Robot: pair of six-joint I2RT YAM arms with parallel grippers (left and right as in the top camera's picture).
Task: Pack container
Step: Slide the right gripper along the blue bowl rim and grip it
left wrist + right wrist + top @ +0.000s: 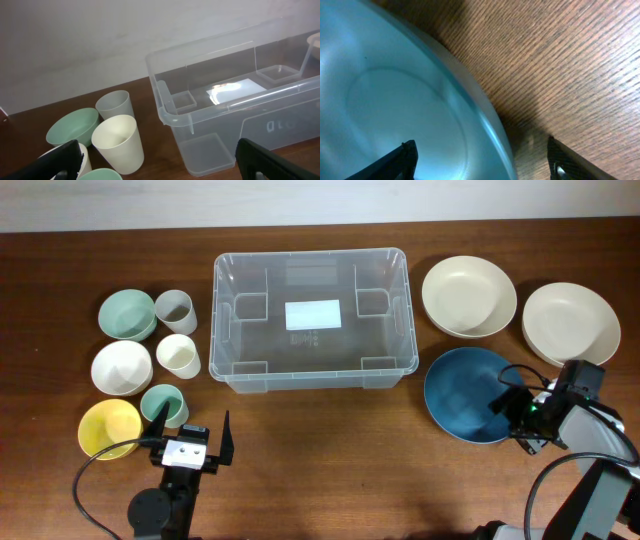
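Observation:
The container (222, 320), a large clear tub with a white label on its base, stands empty at the table's middle back; in the left wrist view its near corner (280, 120) is at the right. My left gripper (195, 430) (160, 165) is open in front of the cups, holding nothing. My right gripper (512, 412) (481, 157) is open at the right edge of a blue bowl (465, 392) (395, 100). One finger is over the bowl's inside and the other over the wood, so the rim runs between them untouched.
Left of the tub stand a green bowl (126, 313), grey cup (175, 310), white bowl (121, 366), cream cup (178, 355) (117, 142), teal cup (163, 404) and yellow bowl (108, 427). Two cream bowls (468, 296) (570, 322) sit at back right.

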